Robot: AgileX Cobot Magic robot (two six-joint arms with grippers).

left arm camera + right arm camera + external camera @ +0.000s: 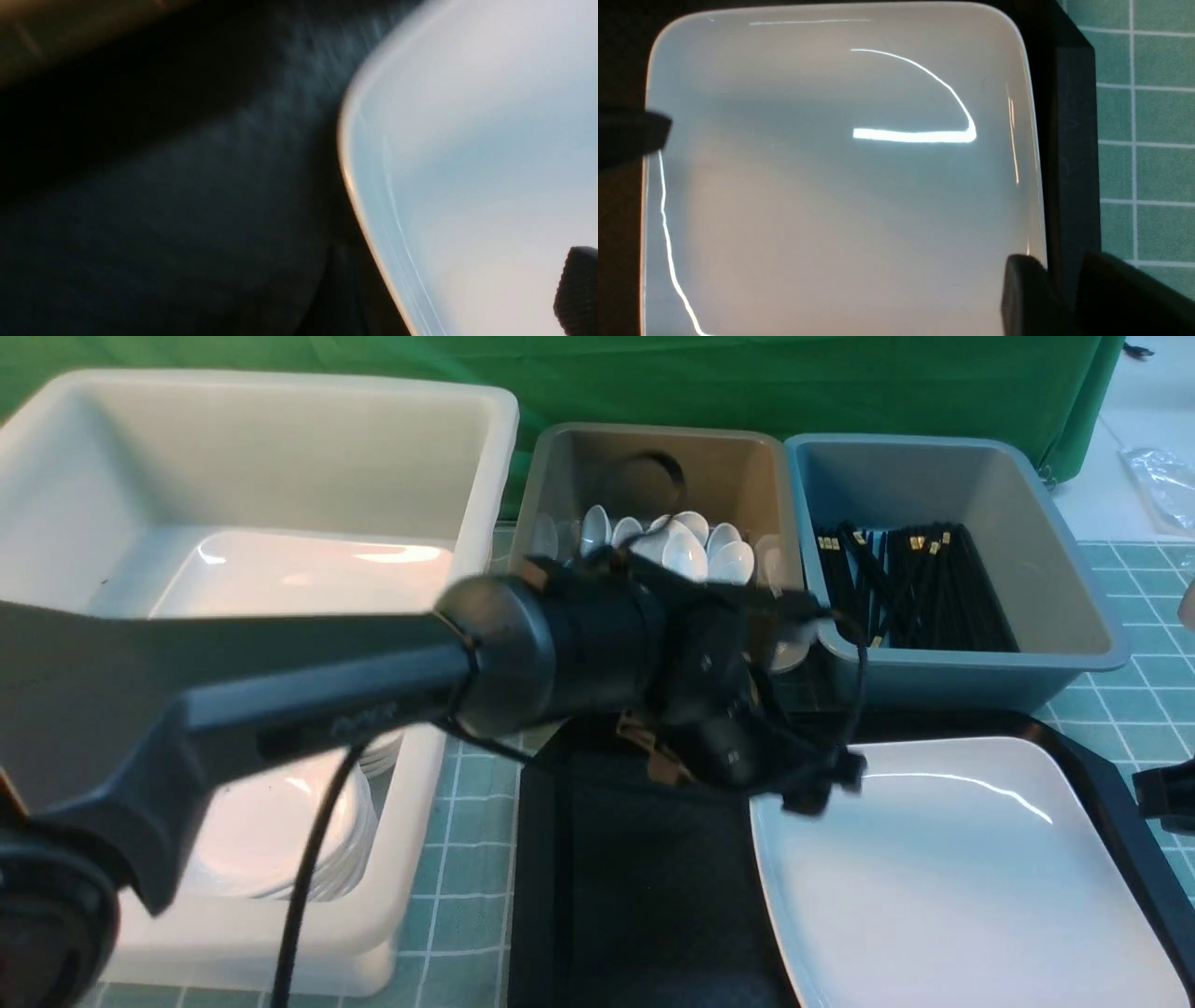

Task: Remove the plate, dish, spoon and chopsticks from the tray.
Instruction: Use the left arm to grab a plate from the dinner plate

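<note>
Straddling plate [831, 186] rim, right pincer [1057, 275]

Bare tray [635, 896] floor lies open beside the left gripper [814, 790], on the fingers' near side. The plate [962, 877] fills the tray beneath and to the right of them. Beyond them rise the walls of the brown tub [653, 457] and the blue-grey tub [1027, 523]. On the right gripper [1059, 280], one finger [1024, 289] sits over the plate's edge and the other over the tray's raised rim. Outside that rim lies flat tablecloth [1143, 140].
</note>
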